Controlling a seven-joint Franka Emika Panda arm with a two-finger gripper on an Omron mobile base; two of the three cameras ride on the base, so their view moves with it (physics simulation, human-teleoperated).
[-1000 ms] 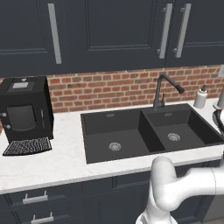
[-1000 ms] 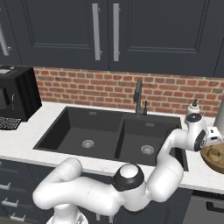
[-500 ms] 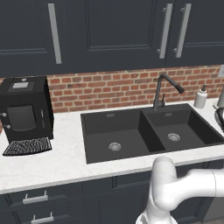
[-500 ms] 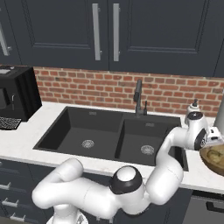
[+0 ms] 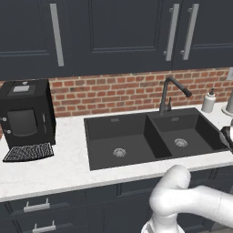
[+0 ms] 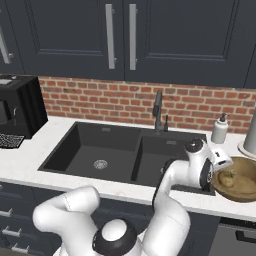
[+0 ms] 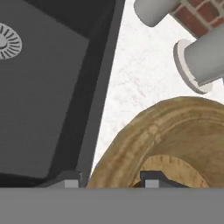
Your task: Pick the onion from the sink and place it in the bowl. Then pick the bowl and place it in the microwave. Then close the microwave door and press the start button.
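Dark cabinets and a brick backsplash run behind the pale counter (image 6: 30, 152), and from my left I see the black coffee machine (image 5: 25, 113), then the sink (image 6: 115, 155) with its faucet (image 6: 158, 111) between the two basins. Right of the sink, the gripper (image 6: 223, 167) sits at the rim of the bowl (image 6: 245, 192), its fingertips (image 7: 151, 180) straddling the wooden wall without visibly pressing it, so I can't tell whether it grips. I see the onion (image 6: 226, 178) lying inside the bowl, with a soap dispenser (image 6: 219, 129) behind.
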